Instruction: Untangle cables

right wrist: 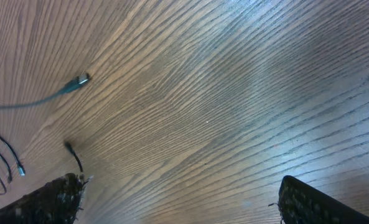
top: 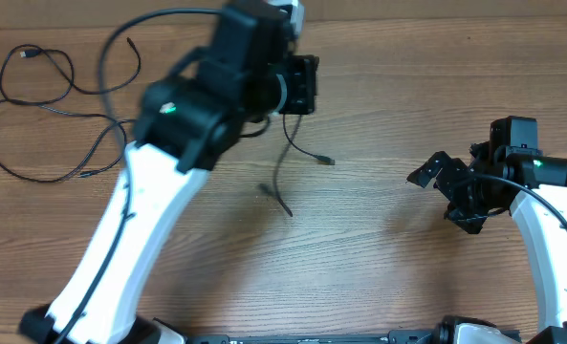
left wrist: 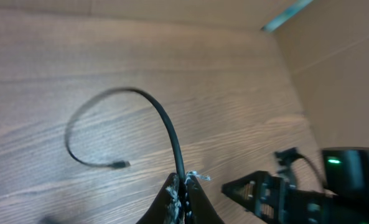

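Observation:
My left gripper point(top: 300, 88) is shut on one thin black cable point(top: 279, 162) and holds it above the middle of the table. The cable hangs down; one end point(top: 289, 212) touches the wood and a plug end point(top: 326, 161) sticks out to the right. In the left wrist view the jaws point(left wrist: 183, 186) pinch this cable point(left wrist: 162, 115), which arcs round to its plug point(left wrist: 119, 165). The other cables point(top: 49, 110) lie in loose loops at the far left. My right gripper point(top: 444, 199) is open and empty at the right, and its jaws point(right wrist: 184, 202) are wide apart over bare wood.
The wooden table point(top: 379, 277) fills the view. The right wrist view shows the held cable's silver-tipped plug point(right wrist: 81, 79), its other end point(right wrist: 73, 155) and the left cables point(right wrist: 4, 155). The right gripper also shows in the left wrist view point(left wrist: 265, 193).

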Controlling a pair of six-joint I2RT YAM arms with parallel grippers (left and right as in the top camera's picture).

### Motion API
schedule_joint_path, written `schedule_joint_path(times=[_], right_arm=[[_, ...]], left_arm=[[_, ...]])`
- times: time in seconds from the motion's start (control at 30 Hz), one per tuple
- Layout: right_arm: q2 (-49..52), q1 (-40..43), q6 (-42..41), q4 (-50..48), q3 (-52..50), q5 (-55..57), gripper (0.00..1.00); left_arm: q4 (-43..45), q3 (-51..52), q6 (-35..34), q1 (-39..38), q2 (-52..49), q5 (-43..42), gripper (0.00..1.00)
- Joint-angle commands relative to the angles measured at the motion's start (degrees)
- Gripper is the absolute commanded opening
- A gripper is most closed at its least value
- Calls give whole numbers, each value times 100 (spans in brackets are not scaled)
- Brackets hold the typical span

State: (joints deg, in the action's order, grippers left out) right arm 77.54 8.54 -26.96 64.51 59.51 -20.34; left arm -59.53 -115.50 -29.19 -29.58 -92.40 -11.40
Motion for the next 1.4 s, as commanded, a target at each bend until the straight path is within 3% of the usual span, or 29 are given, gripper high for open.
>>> schedule_joint_path(times=[0.0,0.3,0.47,0.6,0.77,0.87,0.93,1.1,1.3,1.37], right_arm=[[-4,17,42,-17,-31,15,100],[-4,17,44,-20,-31,15,100],[-4,17,42,-17,-31,15,100],[-4,17,44,-20,-31,15,100],[-4,17,42,-17,-31,15,100],[-4,17,42,-17,-31,15,100],[-4,17,44,-17,-31,15,100],[-4,17,44,-17,-31,15,100],[-4,17,44,-17,-31,15,100],[-4,17,42,-17,-31,15,100]], left_arm=[[-125,-24,247,173,439,-380,4],[-1217,-22,-68,807,734,164,4],[-1508,-4,855,876,647,129,4],[-1679,2,1488,599,330,127,17],[-1412,2,1510,160,-378,138,38],[-1027,2,1519,-15,-933,219,64],[-734,2,1740,-85,-1362,433,76],[-321,2,2879,-120,-2277,492,90],[-734,2,4417,-142,-3185,238,96],[-850,2,4636,-190,-3434,260,96]])
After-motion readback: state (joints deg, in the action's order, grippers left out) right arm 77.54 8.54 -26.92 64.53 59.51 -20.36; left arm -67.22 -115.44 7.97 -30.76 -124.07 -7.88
